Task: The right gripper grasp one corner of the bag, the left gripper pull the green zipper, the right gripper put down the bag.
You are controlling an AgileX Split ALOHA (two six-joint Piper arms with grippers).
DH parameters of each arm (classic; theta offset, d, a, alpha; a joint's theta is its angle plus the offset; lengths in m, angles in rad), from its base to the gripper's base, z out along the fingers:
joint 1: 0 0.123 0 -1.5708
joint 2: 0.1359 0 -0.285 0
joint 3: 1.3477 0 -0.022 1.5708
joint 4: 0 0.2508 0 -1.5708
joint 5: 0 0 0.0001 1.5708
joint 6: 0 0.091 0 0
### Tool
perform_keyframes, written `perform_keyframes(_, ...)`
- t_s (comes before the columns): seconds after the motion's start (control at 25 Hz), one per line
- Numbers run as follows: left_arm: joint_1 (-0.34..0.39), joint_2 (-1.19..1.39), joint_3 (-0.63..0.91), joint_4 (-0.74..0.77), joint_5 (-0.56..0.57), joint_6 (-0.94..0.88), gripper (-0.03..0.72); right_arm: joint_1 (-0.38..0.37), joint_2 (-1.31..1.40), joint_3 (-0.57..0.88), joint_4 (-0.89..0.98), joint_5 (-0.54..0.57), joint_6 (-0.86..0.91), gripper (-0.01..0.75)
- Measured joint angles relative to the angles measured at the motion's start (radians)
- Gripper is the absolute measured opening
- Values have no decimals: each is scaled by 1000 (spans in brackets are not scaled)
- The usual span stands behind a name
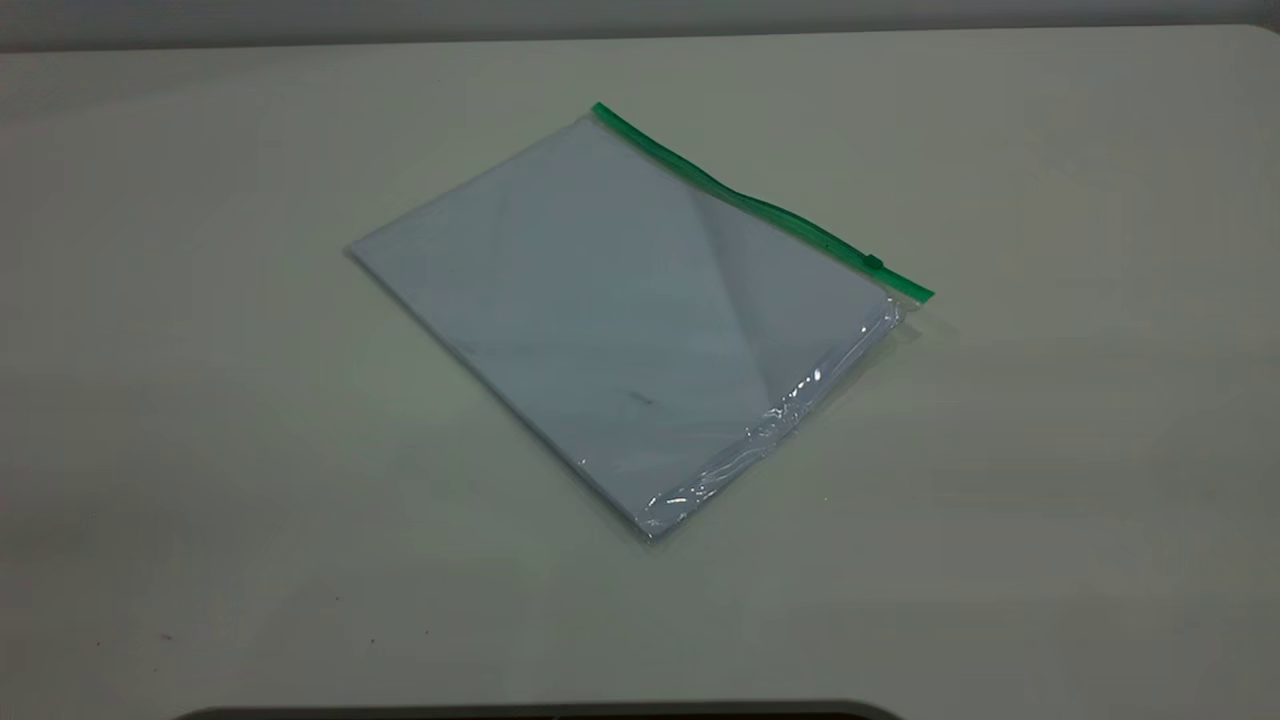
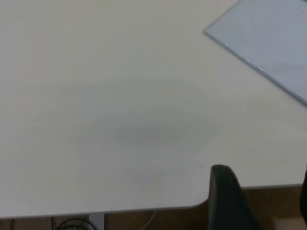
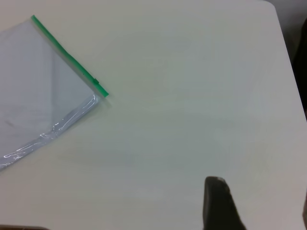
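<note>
The bag (image 1: 620, 310), a flat clear pouch with pale sheets inside, lies on the table's middle. The green zipper (image 1: 760, 205) runs along its far right edge, with the slider tab (image 1: 873, 262) near the corner of the bag (image 1: 925, 294). Neither arm shows in the exterior view. In the right wrist view, the bag (image 3: 38, 91), zipper (image 3: 69, 57) and that corner (image 3: 105, 94) lie well away from my right gripper (image 3: 261, 206), which is open and empty. My left gripper (image 2: 264, 191) is open and empty at the table's edge, far from a plain corner of the bag (image 2: 273, 38).
The pale table (image 1: 250, 450) carries only the bag. Its rounded edge (image 2: 144, 210) shows in the left wrist view, with floor and cables below. A dark curved edge (image 1: 700, 712) sits at the near side of the exterior view.
</note>
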Motion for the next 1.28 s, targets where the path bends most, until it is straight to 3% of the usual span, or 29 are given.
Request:
perform_keyframes(1.0,0,21,-4,0,-4,0,431,0,30,-3,48,-14,-2,454)
perform_keyframes(1.12,0,126,-28,-16,-64,0,431,0,137,-3,114,-52,-21,454)
perform_keyframes(1.28,0,364,-62,-95,-224,57,431,0,337,-3,225,-159,-128,476)
